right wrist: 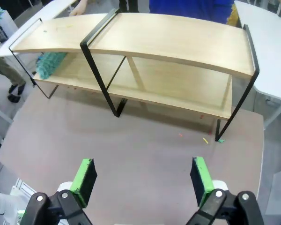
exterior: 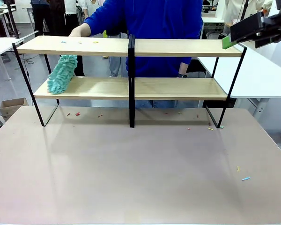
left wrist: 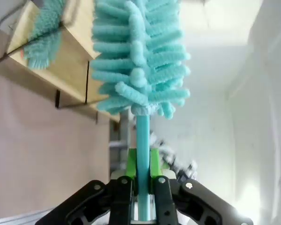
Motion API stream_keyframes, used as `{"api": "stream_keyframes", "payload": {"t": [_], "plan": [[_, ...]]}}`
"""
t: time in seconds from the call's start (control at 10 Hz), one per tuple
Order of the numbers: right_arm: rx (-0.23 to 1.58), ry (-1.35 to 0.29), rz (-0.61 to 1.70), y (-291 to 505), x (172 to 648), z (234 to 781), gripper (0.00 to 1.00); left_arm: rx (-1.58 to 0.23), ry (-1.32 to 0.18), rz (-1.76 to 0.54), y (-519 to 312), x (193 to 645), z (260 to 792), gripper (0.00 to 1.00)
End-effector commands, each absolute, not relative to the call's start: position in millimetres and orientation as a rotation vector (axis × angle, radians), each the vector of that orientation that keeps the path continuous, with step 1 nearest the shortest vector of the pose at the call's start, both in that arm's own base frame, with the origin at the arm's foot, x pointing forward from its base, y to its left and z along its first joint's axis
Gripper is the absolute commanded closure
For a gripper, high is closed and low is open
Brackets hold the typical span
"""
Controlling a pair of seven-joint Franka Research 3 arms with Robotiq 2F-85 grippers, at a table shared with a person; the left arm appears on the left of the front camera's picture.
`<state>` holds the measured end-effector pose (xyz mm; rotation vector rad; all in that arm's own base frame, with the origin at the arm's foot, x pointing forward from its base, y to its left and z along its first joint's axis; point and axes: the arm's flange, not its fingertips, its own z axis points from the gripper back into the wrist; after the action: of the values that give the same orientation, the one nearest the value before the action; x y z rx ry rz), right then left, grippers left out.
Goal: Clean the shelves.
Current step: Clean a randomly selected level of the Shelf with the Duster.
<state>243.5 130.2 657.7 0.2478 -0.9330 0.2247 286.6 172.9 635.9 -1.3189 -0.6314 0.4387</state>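
The shelves (exterior: 178,89) are set at the 12 o'clock side of the beige tabletop (exterior: 131,187), with the black frame footed on it. At the 9 o'clock end of the lower board a fluffy teal duster (exterior: 62,74) is leaned, head down on the wood. Its handle is hidden behind the upper board. A few tiny coloured scraps (exterior: 94,42) are seen on the upper board toward 9 o'clock. Similar loose bits (exterior: 245,178) are scattered on the tabletop under the rack and out toward 4 o'clock. A person's hand (exterior: 79,31) is laid at the far edge of the upper board, toward 10 o'clock.

From the front the boards are seen almost edge-on. From the right wrist their top faces are laid out at 12 o'clock. There the right gripper (right wrist: 141,178) is shown with its green pads spread wide apart and nothing between them, held above the tabletop and apart from the rack. In the front view it is caught side-on at 2 o'clock, where its gap cannot be judged.

The grip is supplied by the left wrist view: the left gripper (left wrist: 140,180) is clamped on the thin teal handle of a second duster (left wrist: 140,61), whose head is raised toward 12 o'clock, with a shelf end at 10 o'clock.
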Motion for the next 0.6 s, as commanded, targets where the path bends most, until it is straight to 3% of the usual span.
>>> {"api": "stream_keyframes", "payload": {"t": [0.0, 0.5], "plan": [[0.254, -0.934, 0.222, 129.9, 244.0, 658.2, 0.0, -1.273, -0.59, 0.31, 162.1, 285.5, 653.8, 0.87], [0.254, -0.934, 0.222, 129.9, 244.0, 658.2, 0.0, -1.273, -0.59, 0.31, 162.1, 285.5, 653.8, 0.87]]}}
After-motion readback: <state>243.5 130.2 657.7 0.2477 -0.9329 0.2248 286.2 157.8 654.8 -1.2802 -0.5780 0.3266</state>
